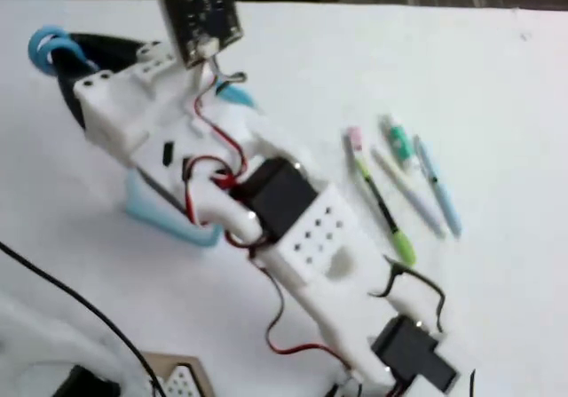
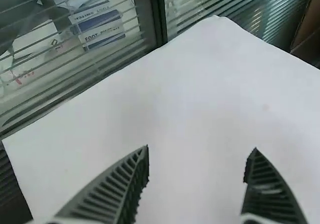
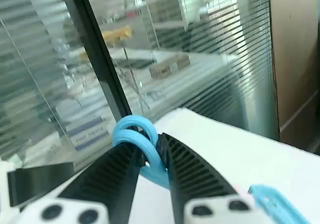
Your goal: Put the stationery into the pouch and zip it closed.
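Blue loop (image 3: pixel 135 134), judged soft and limp, is pinched in the right gripper's (image 3: pixel 154 144) fingers. Pouch (image 1: pixel 169 221) lies left of centre in the high view, partly under the arm (image 1: pixel 302 228). Pens (image 1: pixel 399 184), likely light and slippery, lie centre-right: grasp mid-barrel. Left gripper (image 2: pixel 200 151) is spread above the bare table (image 2: pixel 200 83). Right wrist view confirms the pinch; high view places the pens.

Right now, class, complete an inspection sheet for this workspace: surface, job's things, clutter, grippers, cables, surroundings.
Surface: white table, plain.
Job's things: light blue pouch under the right arm; pens loose beside it, outside.
Clutter: tan flat piece at the near edge.
Grippers: right gripper, fingers shut on the pouch's blue loop; left gripper, fingers open above table.
Cables: red wires along the arm; black cable across the table.
Surroundings: window blinds.
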Robot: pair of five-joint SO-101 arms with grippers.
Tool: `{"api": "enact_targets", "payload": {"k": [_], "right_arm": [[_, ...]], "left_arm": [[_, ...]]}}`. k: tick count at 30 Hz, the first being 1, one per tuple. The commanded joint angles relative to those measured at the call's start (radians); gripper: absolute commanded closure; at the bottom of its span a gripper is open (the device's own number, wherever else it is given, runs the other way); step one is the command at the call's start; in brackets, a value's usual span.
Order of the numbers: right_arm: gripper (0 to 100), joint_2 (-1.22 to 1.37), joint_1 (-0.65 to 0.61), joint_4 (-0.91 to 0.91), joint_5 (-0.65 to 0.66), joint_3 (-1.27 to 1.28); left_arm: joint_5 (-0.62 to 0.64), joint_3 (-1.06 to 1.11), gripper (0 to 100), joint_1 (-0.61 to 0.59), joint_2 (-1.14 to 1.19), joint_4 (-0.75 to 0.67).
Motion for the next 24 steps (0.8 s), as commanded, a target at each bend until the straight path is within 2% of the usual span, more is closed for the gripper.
{"api": "enact_targets", "payload": {"k": [1, 9, 17, 24], "right_arm": [[98.1, -0.045, -0.004, 0.013, -0.012, -0.006], [98.1, -0.15, -0.007, 0.07, -0.012, -0.008], [98.1, -0.194, -0.007, 0.084, -0.011, -0.006], [98.1, -0.193, -0.007, 0.124, -0.014, -0.006]], "left_arm": [[-0.011, 0.037, 69, -0.002, -0.007, -0.021], [0.008, 0.092, 69, 0.185, -0.007, -0.023], [0.255, 0.094, 65, 0.371, -0.004, -0.106], [0.279, 0.094, 65, 0.53, 0.054, -0.115]]}}
